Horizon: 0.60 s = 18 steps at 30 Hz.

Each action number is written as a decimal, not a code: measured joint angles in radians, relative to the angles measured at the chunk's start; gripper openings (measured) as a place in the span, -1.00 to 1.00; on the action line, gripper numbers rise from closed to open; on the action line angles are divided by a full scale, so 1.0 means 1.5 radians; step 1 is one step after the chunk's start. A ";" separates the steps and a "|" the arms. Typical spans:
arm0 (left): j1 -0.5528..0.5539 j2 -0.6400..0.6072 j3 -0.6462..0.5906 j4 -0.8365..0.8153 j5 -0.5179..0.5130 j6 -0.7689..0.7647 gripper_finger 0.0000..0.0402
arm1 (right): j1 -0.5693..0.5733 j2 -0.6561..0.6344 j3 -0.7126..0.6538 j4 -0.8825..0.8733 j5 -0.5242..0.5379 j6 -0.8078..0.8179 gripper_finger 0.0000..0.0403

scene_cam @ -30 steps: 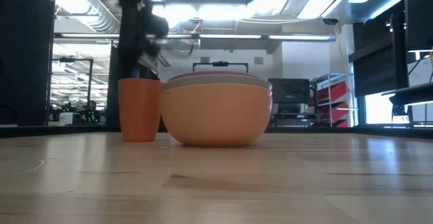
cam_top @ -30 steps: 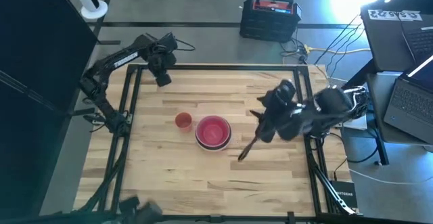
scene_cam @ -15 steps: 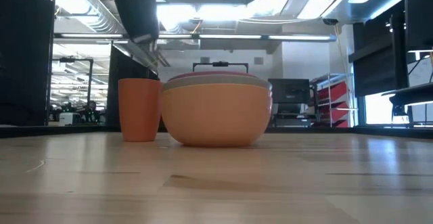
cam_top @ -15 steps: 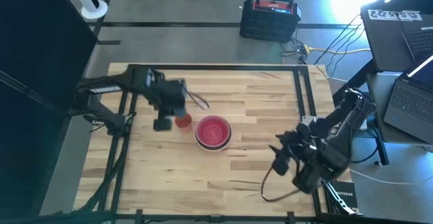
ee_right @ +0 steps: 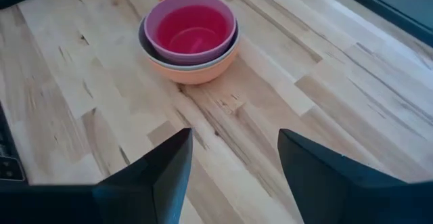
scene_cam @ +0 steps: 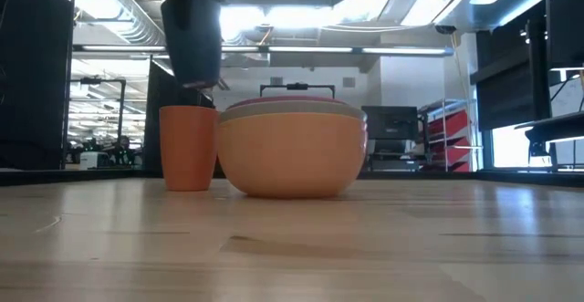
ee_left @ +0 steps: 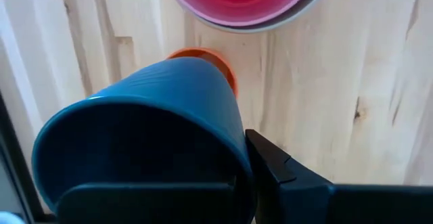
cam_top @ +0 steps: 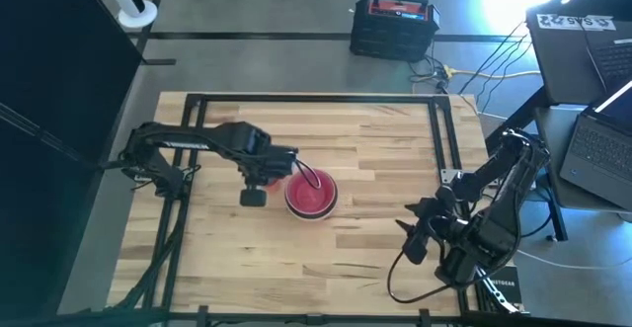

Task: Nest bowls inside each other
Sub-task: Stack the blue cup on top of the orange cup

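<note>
A stack of nested bowls (cam_top: 311,194) stands mid-table: an orange outer bowl (ee_right: 203,68), then a greyish one, a pale pink one and a pink-red one inside. A small orange-red cup (scene_cam: 189,147) stands upright just left of the stack. My left gripper (cam_top: 265,174) hangs over that small cup, pointing down, shut on a small blue cup (ee_left: 155,116). My right gripper (ee_right: 233,176) is open with nothing between its fingers, over the table's near right corner (cam_top: 420,238), and faces the stack. My left gripper pinches the blue cup's wall at the rim (ee_left: 238,158). One finger (ee_left: 270,170) is outside the wall and the other seems to reach inside the mouth. The fingers come from above, pointing down. The cup hangs mouth up, lifted clear above the small orange-red cup (ee_left: 220,61).
A black frame (cam_top: 296,98) runs along the table's far, left and right edges. Bare wood lies near and to the right of the stack. Beyond the table are a black-and-red case (cam_top: 395,23) on the floor and laptops (cam_top: 592,90) at the right.
My left gripper has swung from the table's far left corner toward the near side and centre, rolling as it went, and now hangs over the small orange-red cup. My right gripper has drawn back from the table's middle right toward the near right corner and sunk lower.
</note>
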 joint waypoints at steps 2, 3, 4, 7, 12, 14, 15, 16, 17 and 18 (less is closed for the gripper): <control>0.004 0.000 0.000 0.000 0.000 -0.002 -1.00 | 0.000 0.000 0.000 0.007 0.000 0.000 0.02; 0.005 0.000 0.000 0.000 0.000 -0.002 -1.00 | 0.000 0.000 0.000 0.011 0.000 0.000 0.02; 0.004 0.000 0.000 0.000 0.000 -0.002 -1.00 | 0.000 0.000 0.000 0.012 0.000 0.000 0.02; -0.001 -0.001 -0.009 0.004 0.001 0.007 -1.00 | 0.000 0.000 0.000 0.013 0.000 0.001 0.02; -0.001 -0.001 -0.031 0.020 0.003 0.016 -1.00 | 0.000 0.000 0.000 0.013 0.000 0.004 0.02; -0.001 -0.001 -0.039 0.026 0.004 0.020 -1.00 | 0.000 0.000 0.000 0.014 0.000 0.005 0.02; -0.002 -0.001 -0.043 0.029 0.004 0.022 -1.00 | 0.000 0.000 0.000 0.014 0.000 0.005 0.02; -0.002 -0.001 -0.047 0.032 0.004 0.024 -1.00 | 0.000 0.000 0.000 0.014 0.000 0.006 0.02; -0.002 -0.001 -0.051 0.035 0.005 0.025 -1.00 | 0.000 0.000 0.000 0.014 0.000 0.006 0.02; -0.002 -0.001 -0.055 0.039 0.005 0.027 -1.00 | 0.000 0.000 0.000 0.014 0.000 0.007 0.02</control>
